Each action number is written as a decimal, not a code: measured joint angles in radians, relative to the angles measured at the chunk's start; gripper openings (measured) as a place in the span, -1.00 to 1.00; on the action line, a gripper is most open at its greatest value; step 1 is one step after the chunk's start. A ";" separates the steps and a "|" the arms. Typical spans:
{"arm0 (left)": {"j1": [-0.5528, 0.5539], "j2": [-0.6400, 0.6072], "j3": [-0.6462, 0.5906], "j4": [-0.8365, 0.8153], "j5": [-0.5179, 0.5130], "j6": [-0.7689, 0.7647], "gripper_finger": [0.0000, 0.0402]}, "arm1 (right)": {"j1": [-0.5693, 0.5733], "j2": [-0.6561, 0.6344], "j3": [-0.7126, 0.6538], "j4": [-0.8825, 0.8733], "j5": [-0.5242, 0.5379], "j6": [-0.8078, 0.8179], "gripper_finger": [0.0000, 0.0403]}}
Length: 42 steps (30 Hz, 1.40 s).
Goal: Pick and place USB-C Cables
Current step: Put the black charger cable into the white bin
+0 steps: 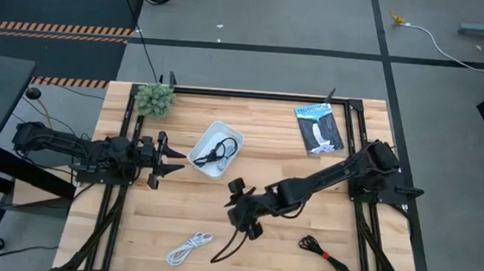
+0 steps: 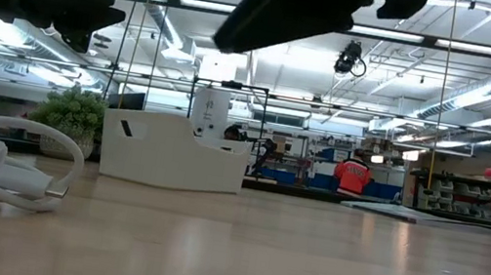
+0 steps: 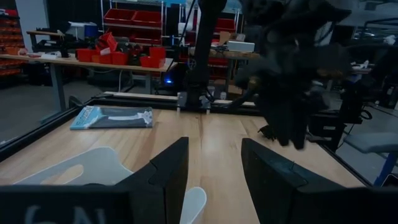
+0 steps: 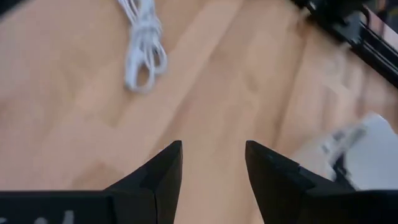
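Already in the tray: the white tray holds a dark coiled item and a pale one. They look like cables, so two placements are probably done, though what they are cannot be told for sure.
White cable: the white cable lies loose on the desk near the front edge, well apart from the tray and not yet picked.
Banded bundle: the red-banded black bundle rests on the desk to the front right, also untouched.
Arm's black cable: the black cable at the right hand is the arm's own wiring.
Right hand: the right hand is over the middle of the desk, between the tray and the white cable. In its wrist view the fingers are spread with nothing between them.
Left hand: the left hand waits just beside the tray's left side, fingers apart and empty.
Not part of the task: the blue-and-white packet lies at the far right.
Progress: about half done, judging by what lies where.
Remaining: the white cable and the banded bundle for certain, if the tray is the goal.
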<state>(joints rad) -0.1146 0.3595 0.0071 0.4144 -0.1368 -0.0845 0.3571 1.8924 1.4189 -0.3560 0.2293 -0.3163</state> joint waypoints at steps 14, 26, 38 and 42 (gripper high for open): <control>0.000 0.000 0.000 0.000 0.000 0.000 -0.22 | -0.153 -0.194 -0.116 -0.107 0.017 0.062 -0.10; 0.000 0.000 0.000 0.000 0.000 0.000 -0.22 | -0.002 -0.344 -0.223 -0.520 -0.040 0.741 -0.10; 0.000 0.000 0.000 0.000 0.000 0.000 -0.22 | 0.308 -0.331 -0.312 -0.521 -0.229 1.554 -0.10; 0.000 0.000 0.000 0.000 0.000 0.000 -0.22 | 0.370 -0.297 -0.312 -0.489 -0.338 1.824 -0.10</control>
<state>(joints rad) -0.1146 0.3593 0.0070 0.4142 -0.1370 -0.0845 0.7267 1.5950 1.1072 -0.8451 -0.1085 1.5076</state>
